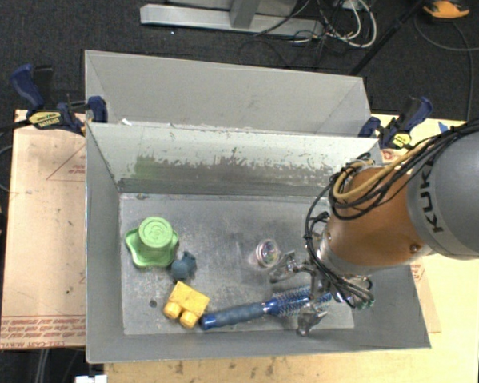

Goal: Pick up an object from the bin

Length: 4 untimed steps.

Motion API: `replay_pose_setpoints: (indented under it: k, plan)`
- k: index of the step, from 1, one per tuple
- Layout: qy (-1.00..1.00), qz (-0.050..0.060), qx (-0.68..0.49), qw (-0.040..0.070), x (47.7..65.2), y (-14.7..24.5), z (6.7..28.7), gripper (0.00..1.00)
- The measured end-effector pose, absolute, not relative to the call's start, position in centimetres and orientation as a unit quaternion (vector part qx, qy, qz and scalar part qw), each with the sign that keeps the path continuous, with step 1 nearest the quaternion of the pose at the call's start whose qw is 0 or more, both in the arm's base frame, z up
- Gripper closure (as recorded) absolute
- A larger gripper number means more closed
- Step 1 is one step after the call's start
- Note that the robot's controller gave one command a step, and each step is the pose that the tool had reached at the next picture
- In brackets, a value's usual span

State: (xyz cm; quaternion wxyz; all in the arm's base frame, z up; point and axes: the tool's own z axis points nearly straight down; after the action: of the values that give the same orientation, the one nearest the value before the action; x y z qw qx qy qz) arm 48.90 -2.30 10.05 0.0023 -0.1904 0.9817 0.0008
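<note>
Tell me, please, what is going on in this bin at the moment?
A robot arm reaches into the grey bin from the right. Its gripper is low at the bristle end of a blue brush that lies along the front of the bin floor. Whether it has hold of the brush cannot be told. A green cup, a small blue-grey piece, a yellow block and a small shiny thing lie apart from the gripper.
</note>
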Motion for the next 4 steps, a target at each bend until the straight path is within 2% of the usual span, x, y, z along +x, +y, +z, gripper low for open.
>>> replay_pose_setpoints:
  k: [1, 2, 3, 4]
  plan:
    - [0.968, 0.000, -0.252, 0.001, 49.3, -4.6, 10.0, 0.00]
    - [0.942, -0.003, -0.336, 0.009, 49.5, -3.7, 7.6, 0.00]
    - [0.942, -0.002, -0.335, 0.004, 49.7, -3.8, 7.8, 0.00]
    - [0.942, -0.001, -0.335, 0.006, 49.9, -3.6, 8.0, 1.00]
